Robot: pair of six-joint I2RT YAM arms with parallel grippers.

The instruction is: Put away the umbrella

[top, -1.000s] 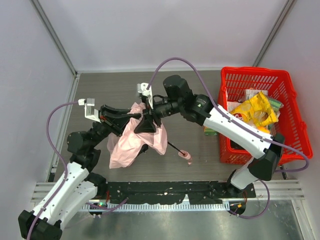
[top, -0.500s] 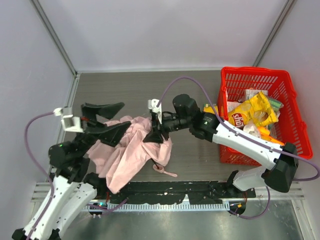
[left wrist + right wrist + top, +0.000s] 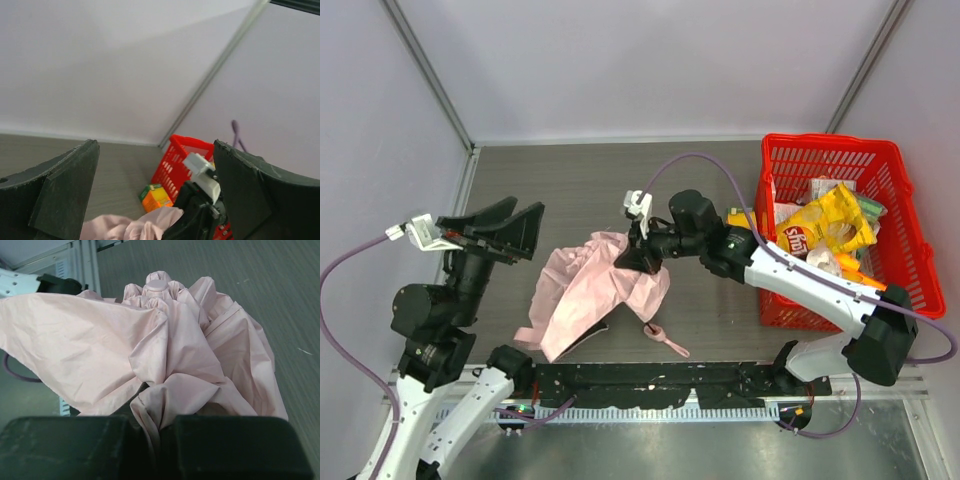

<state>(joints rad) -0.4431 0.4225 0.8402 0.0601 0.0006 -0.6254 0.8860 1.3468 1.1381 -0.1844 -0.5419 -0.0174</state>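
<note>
The pale pink umbrella (image 3: 588,292) hangs crumpled from my right gripper above the table, its narrow strap (image 3: 666,341) trailing toward the near edge. My right gripper (image 3: 642,262) sits at the fabric's upper right. The right wrist view shows this gripper (image 3: 160,426) shut on a fold of the umbrella's cloth (image 3: 150,340). My left gripper (image 3: 503,226) is raised to the left of the umbrella, apart from it, jaws wide open and holding nothing. In the left wrist view the open left gripper (image 3: 155,150) frames a bit of pink fabric (image 3: 135,227) below.
A red basket (image 3: 900,200) stands at the right with a yellow chip bag (image 3: 830,225) and other packets in it. A small orange and green carton (image 3: 155,197) stands just left of the basket. Walls close in at the left, back and right.
My left gripper opened, let go of the umbrella and drew back left. The umbrella sank a little but stayed off the table. My right gripper closed on its fabric.
</note>
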